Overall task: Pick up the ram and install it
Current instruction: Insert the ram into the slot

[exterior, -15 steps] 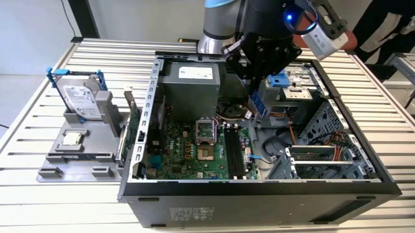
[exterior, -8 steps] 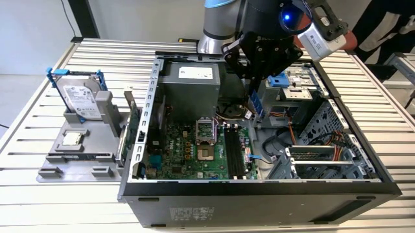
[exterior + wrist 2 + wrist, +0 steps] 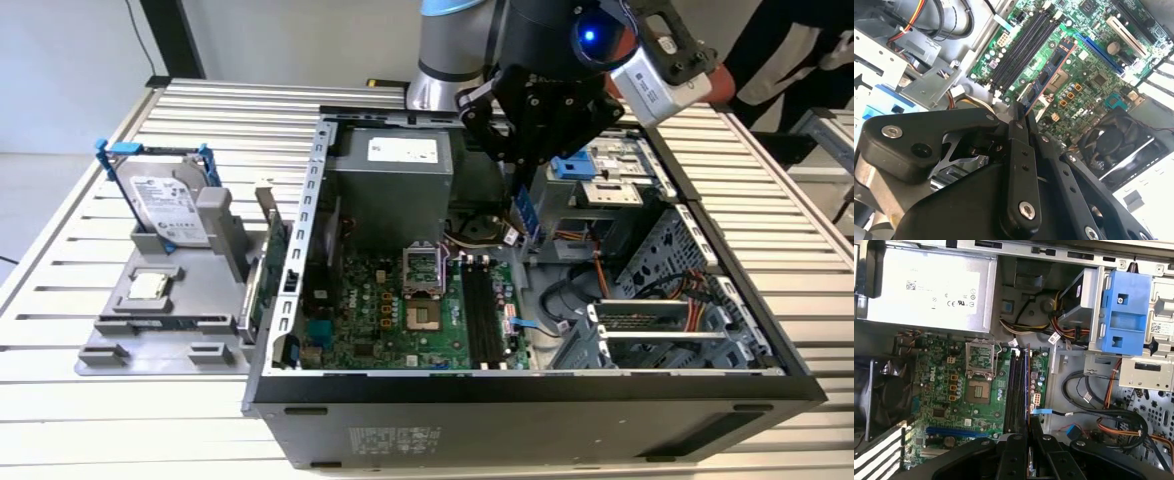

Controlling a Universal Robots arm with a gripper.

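Observation:
The ram [image 3: 1051, 72] is a thin blue strip with black chips, and my gripper [image 3: 1021, 116] is shut on its upper end. In the exterior view the ram [image 3: 526, 215] hangs upright below the gripper [image 3: 518, 168], inside the open computer case [image 3: 534, 385] and above the far end of the motherboard. In the first wrist view the ram [image 3: 1027, 390] shows edge-on, running from the gripper [image 3: 1029, 440] over the black memory slots [image 3: 1015, 390]. Those slots [image 3: 481, 312] stand clear of the strip, which touches none of them.
A grey power supply [image 3: 400, 170] fills the case's far side, with the CPU socket [image 3: 424, 320] beside the slots. Cables [image 3: 1104, 415] and a blue drive bracket [image 3: 1126, 310] crowd the drive bays. On the exterior view's left stand a hard drive [image 3: 167, 205] and an expansion card [image 3: 274, 270].

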